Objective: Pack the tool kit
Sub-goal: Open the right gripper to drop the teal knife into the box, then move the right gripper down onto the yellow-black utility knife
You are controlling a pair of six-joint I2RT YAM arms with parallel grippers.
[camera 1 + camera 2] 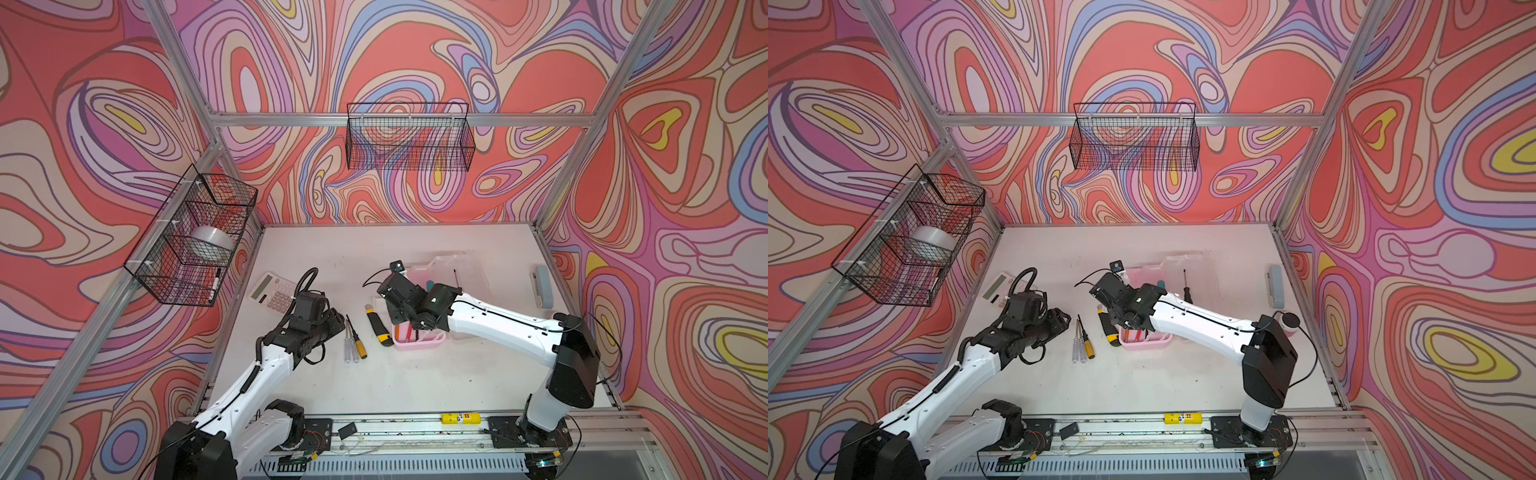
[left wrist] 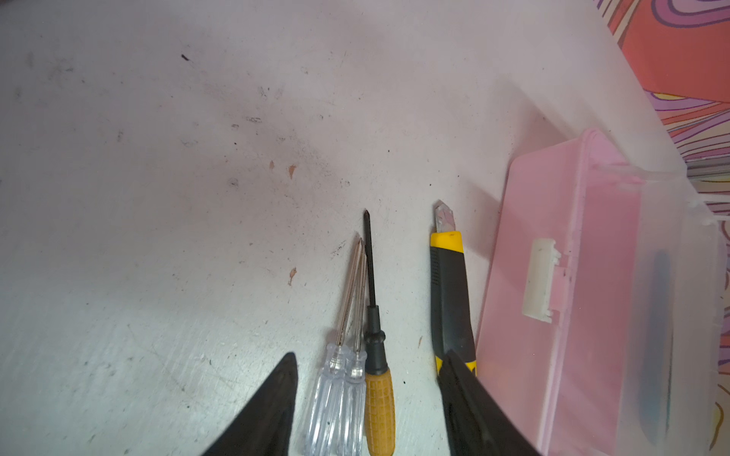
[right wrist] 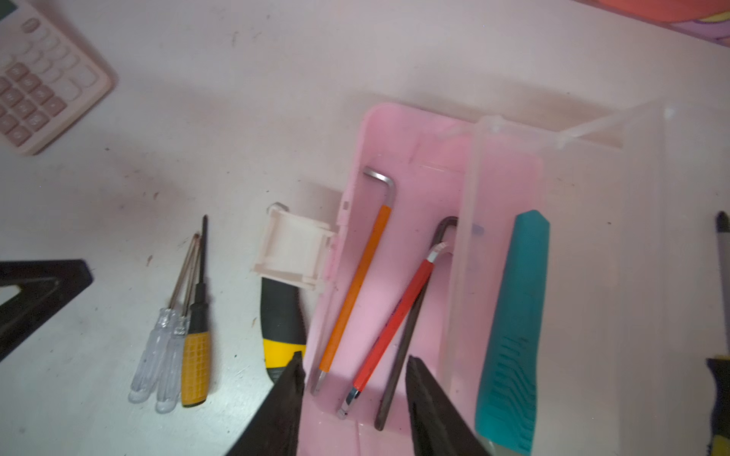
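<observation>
Your pink box (image 3: 395,130) holds three hex keys (image 3: 357,292); screwdrivers (image 2: 347,395) and yellow knife (image 2: 450,292) lie unpacked on the counter (image 2: 197,197). Left claw (image 2: 370,355) and right claw (image 3: 354,357) gape empty.

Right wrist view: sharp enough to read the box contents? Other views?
Right wrist view: slightly soft, pink-tinted, but the hex keys in the pink box read clearly; calculator blurred. Left wrist view: gripper fingers dark, featureless. Both top views: evenly lit, wide-angle, screwdrivers small.

Pale pink calculator (image 1: 270,291) left on the table (image 1: 415,374), grey-blue stapler (image 1: 543,286) far right, tape roll (image 1: 210,245) in a wire basket (image 1: 174,291).
</observation>
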